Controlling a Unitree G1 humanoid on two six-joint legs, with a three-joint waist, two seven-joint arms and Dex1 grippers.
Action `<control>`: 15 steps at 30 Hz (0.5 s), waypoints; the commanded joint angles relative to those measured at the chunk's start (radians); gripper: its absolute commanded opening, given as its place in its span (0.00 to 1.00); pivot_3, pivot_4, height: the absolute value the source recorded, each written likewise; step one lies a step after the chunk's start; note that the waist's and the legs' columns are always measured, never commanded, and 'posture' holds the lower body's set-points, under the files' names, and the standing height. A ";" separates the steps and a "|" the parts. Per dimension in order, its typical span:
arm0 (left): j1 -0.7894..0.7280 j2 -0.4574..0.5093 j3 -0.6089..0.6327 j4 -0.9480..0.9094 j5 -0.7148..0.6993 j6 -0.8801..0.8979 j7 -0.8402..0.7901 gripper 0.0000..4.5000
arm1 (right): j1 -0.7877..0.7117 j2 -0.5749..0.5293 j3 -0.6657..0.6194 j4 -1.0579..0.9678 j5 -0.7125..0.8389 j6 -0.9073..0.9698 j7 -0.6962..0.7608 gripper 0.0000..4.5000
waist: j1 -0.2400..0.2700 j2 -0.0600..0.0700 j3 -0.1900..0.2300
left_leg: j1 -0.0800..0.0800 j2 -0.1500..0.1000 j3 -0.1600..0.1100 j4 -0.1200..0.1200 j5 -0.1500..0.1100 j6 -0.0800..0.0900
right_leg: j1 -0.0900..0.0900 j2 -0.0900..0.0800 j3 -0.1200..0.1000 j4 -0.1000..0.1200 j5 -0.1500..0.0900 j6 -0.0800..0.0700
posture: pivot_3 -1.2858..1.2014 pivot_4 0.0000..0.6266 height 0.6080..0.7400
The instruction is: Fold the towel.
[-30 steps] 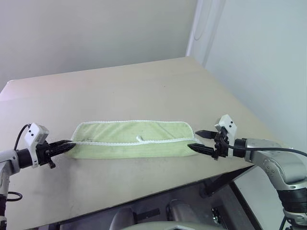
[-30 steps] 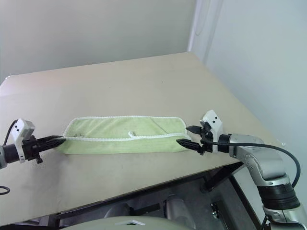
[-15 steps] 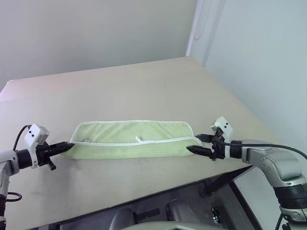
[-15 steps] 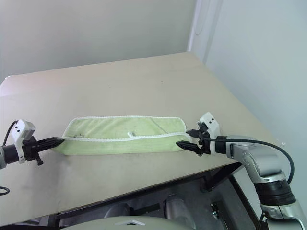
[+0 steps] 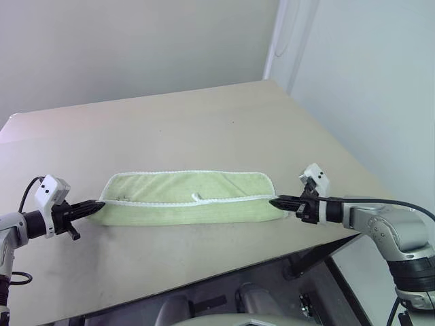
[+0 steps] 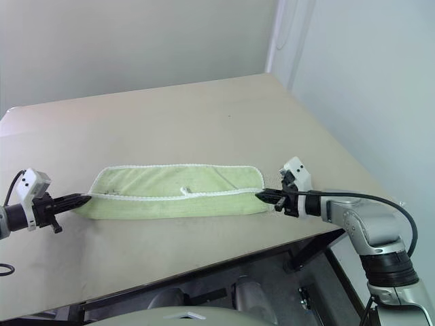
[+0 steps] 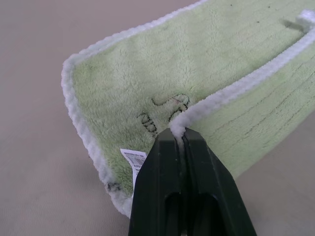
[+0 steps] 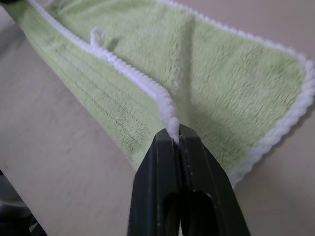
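- Plainly the towel [image 5: 190,197] is soft, thin terry: light, limp, and sure to sag or crease wherever it is not held, so I judge it needs a hold at both ends to stay straight.
- It lies as a long narrow band on the table [image 5: 204,129], near the table's front edge, already doubled lengthwise, with the upper layer's white stitched edging [image 7: 236,88] running along its length.
- A small white loop tag [image 5: 198,197] sits on that edging about midway along the towel, and a printed label [image 7: 134,160] peeks out at the towel's left end.
- The edging looks like the best place to take hold: the bead is thicker than the pile and less likely to slip out of a pinch.
- At the towel's left end the left gripper [image 7: 178,135] is clamped tight on that edging, the white bead caught between its black fingers.
- At the towel's right end the right gripper [image 8: 175,133] is likewise closed on the edging, pinching it at the fingertips.
- Being so slack, the middle of the towel would droop if both ends were lifted, and a thin pinch could slip free under a hard pull.
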 commanded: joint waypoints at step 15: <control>-0.636 -0.088 0.085 0.391 0.011 -0.090 0.454 0.00 | -0.544 0.214 -0.053 0.534 -0.219 -0.410 -0.199 0.01 | -0.003 0.000 0.000 | -0.001 0.000 -0.003 0.001 0.000 0.000 | 0.001 0.003 0.000 0.001 0.005 0.001 | 0.52 0.00 1.00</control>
